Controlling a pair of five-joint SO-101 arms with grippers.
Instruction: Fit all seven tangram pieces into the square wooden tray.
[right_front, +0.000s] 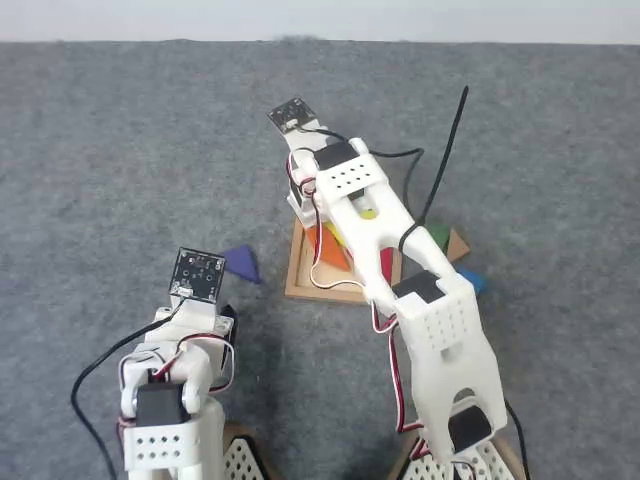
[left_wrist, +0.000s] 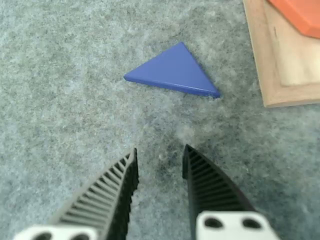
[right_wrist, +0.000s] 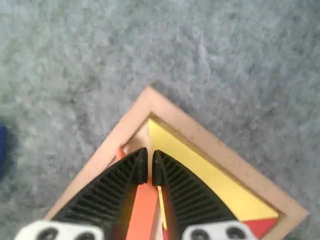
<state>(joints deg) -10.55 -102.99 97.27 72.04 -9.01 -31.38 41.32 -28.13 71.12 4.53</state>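
1. High view: the square wooden tray (right_front: 297, 282) lies on the grey felt-like surface (right_front: 100, 150) near the middle, with the right arm (right_front: 440, 330) stretched over it and hiding much of its inside.
2. The tray has a pale wood rim and floor. An orange piece (right_front: 330, 250), a yellow piece (right_front: 368, 212) and a red piece (right_front: 386, 262) show inside it around the arm.
3. A green piece (right_front: 438, 235) and a light-blue piece (right_front: 473, 281) lie on the surface at the tray's right side, just past the arm.
4. A dark blue triangle (right_front: 241, 264) lies flat on the surface just left of the tray and apart from it, near the left arm (right_front: 170, 400).
5. In the left wrist view, the blue triangle (left_wrist: 175, 72) turns its long edge toward the left end effector (left_wrist: 160, 155) and its apex away from it. One end of that long edge points at the tray's corner (left_wrist: 260, 55).
6. The left end effector is spread and holds nothing. It is low over the surface, short of the triangle.
7. In the right wrist view, the right end effector (right_wrist: 149, 162) has its fingers almost pressed together, just inside a tray corner (right_wrist: 150, 92).
8. There, the yellow piece (right_wrist: 210, 175) runs its long edge along the rim, the red piece (right_wrist: 260, 226) sits at its far end, and the orange piece (right_wrist: 142, 210) lies under the fingers. I cannot tell whether they pinch it.
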